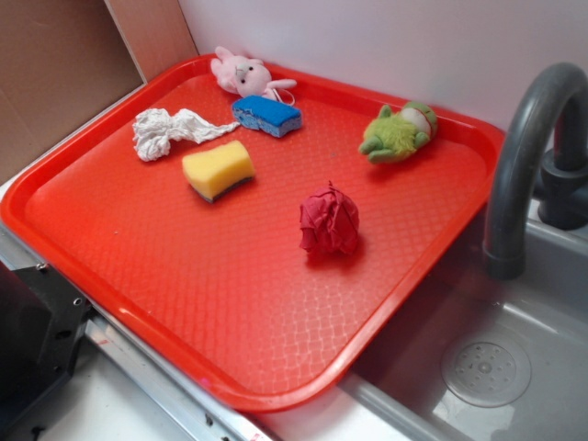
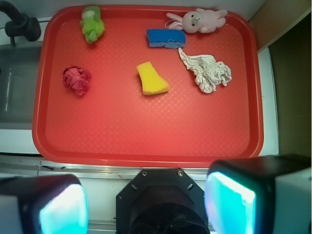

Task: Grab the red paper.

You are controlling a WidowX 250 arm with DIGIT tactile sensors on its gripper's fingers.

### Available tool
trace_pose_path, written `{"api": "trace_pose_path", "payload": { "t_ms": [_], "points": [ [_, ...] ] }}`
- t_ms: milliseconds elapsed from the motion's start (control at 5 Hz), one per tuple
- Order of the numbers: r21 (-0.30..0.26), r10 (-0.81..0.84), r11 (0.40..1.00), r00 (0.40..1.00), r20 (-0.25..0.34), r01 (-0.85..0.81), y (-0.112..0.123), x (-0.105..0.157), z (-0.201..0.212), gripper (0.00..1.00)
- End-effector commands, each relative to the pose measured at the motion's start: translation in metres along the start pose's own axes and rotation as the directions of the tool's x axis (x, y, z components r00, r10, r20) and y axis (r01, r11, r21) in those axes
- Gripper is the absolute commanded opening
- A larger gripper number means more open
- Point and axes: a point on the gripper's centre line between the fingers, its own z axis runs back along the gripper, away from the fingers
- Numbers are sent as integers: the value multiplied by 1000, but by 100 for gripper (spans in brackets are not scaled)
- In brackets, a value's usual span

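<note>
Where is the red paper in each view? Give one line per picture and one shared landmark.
Exterior: the red paper lies right of centre on the red tray, on the side towards the sink.
Wrist: the red paper lies at the tray's left side, apart from everything else.
Shared landmark: the yellow sponge, visible in both views, lies towards the tray's middle.

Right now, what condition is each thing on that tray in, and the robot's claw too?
red paper: crumpled ball, untouched
white paper wad: twisted, lying loose
yellow sponge: lying flat
blue sponge: flat beside the bunny
pink bunny: lying down
green plush: on its side
gripper: open, empty
</note>
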Motion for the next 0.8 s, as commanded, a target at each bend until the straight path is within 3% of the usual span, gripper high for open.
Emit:
{"api": "trace_pose_path", "payload": {
  "t_ms": [0,200,400,600],
  "points": [
    [0,0,1000,1000,0,0,0,0,0,100],
    [-46,-56,997,998,-12,56,3,8,-11,100],
    [-2,-58,998,995,78,58,-2,22,-31,100],
    [-21,-203,978,973,106,206,-14,50,-57,100]
  ]
}}
